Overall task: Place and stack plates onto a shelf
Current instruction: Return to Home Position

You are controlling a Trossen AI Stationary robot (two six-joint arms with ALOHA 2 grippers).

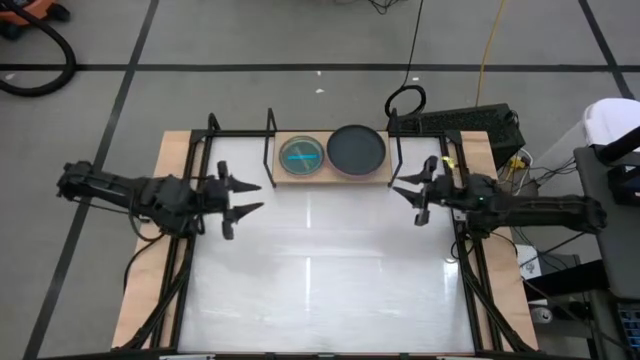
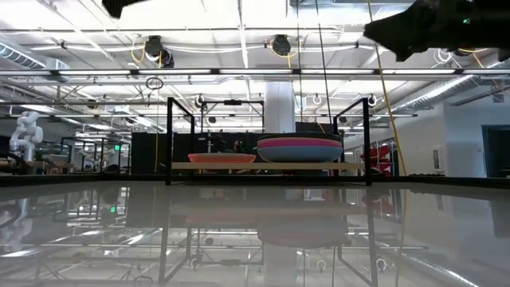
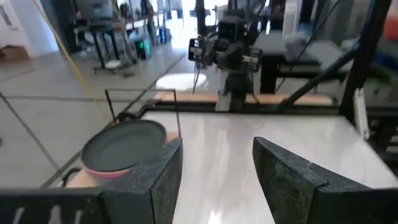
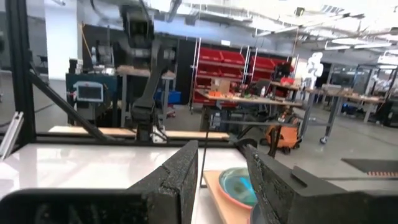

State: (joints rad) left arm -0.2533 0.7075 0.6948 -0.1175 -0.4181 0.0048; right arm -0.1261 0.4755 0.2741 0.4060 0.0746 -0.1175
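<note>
Light-wood rectangular shelf board, framed by thin black metal uprights, sits at the far edge of the glossy white desk. It carries two stacks side by side. On its left half a small translucent cyan round plastic plate tops the low stack. On its right half a large black round plastic plate tops the taller stack. In the low view the magenta and blue rims of the larger plates beneath show under it. A black box with trailing cables lies past the shelf's right end, off the desk's far right corner.

The left gripper hangs above the desk just off the shelf's front left corner, arm stretched level and pointing inward. Its two dark fingers are half open and hold nothing. The right gripper faces it from the shelf's front right corner, beside the right upright. Its arm is likewise level, its fingers parted and unloaded. Both grippers are apart from the plates.
</note>
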